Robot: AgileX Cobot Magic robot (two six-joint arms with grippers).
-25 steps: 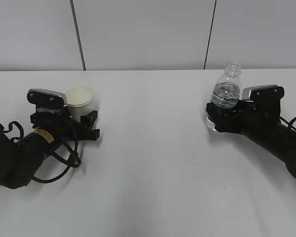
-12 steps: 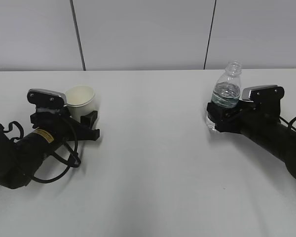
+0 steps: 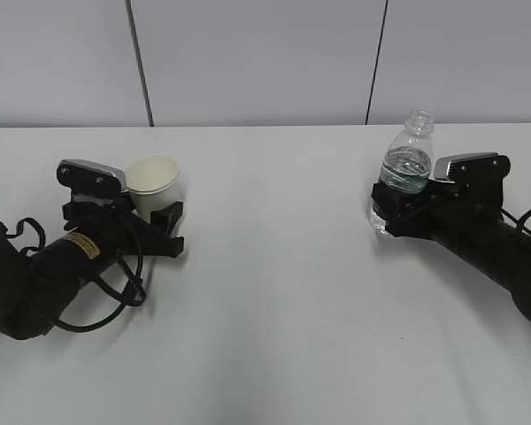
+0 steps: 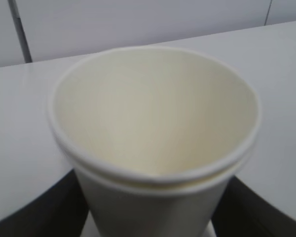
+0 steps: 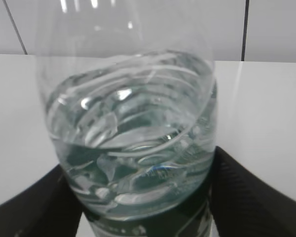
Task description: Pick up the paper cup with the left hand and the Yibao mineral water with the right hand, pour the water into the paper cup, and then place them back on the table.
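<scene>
The paper cup (image 3: 154,177) stands upright between the fingers of my left gripper (image 3: 157,209), which is shut on its lower wall; the left arm carries a yellow label. In the left wrist view the cup (image 4: 153,128) fills the frame, empty, with black fingers (image 4: 37,212) at both sides. The Yibao mineral water (image 3: 407,164), capless and part full, sits upright in my right gripper (image 3: 385,212), which is shut on its clear lower body. It also shows in the right wrist view (image 5: 133,133), with a black finger (image 5: 259,197) on each side. Both bases are hidden.
The white table (image 3: 274,292) stretches between the two arms, about 250 px apart. A grey panelled wall (image 3: 257,62) rises behind the table's far edge. Loose black cables (image 3: 124,283) hang by the left arm.
My left gripper has shifted slightly to the right with the cup in it. The right gripper and the bottle have barely moved.
</scene>
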